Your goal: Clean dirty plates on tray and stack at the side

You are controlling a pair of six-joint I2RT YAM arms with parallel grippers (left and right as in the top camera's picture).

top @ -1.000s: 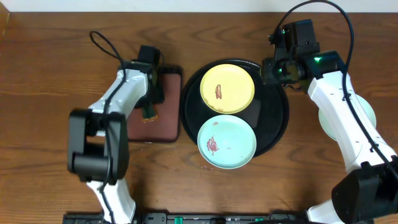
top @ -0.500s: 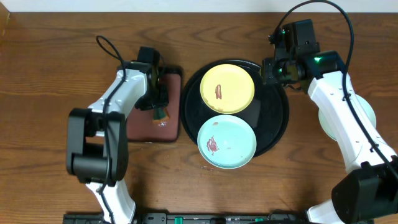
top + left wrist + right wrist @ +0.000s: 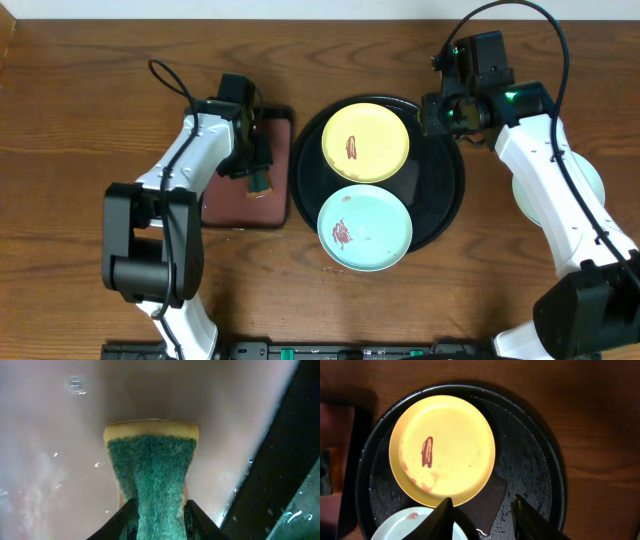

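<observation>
The black tray (image 3: 440, 190) holds a yellow plate (image 3: 366, 142) at the back and a mint plate (image 3: 365, 228) at the front, each with a reddish smear. A further mint plate (image 3: 593, 183) lies on the table at the right, mostly under the right arm. My left gripper (image 3: 258, 172) is over the maroon tray (image 3: 225, 195), shut on a green and yellow sponge (image 3: 261, 184). The left wrist view shows the sponge (image 3: 150, 470) pinched between the fingers. My right gripper (image 3: 437, 112) hangs open over the tray's back right. Between its fingers is only bare tray (image 3: 520, 470), beside the yellow plate (image 3: 450, 445).
The maroon tray has a black rim (image 3: 280, 475) and lies just left of the round tray. The front mint plate (image 3: 415, 527) overhangs the round tray's front edge. Bare wooden table (image 3: 80, 120) surrounds both trays.
The left gripper moved right across the maroon tray with the sponge and closed tighter on it. The right arm and the plates have not moved.
</observation>
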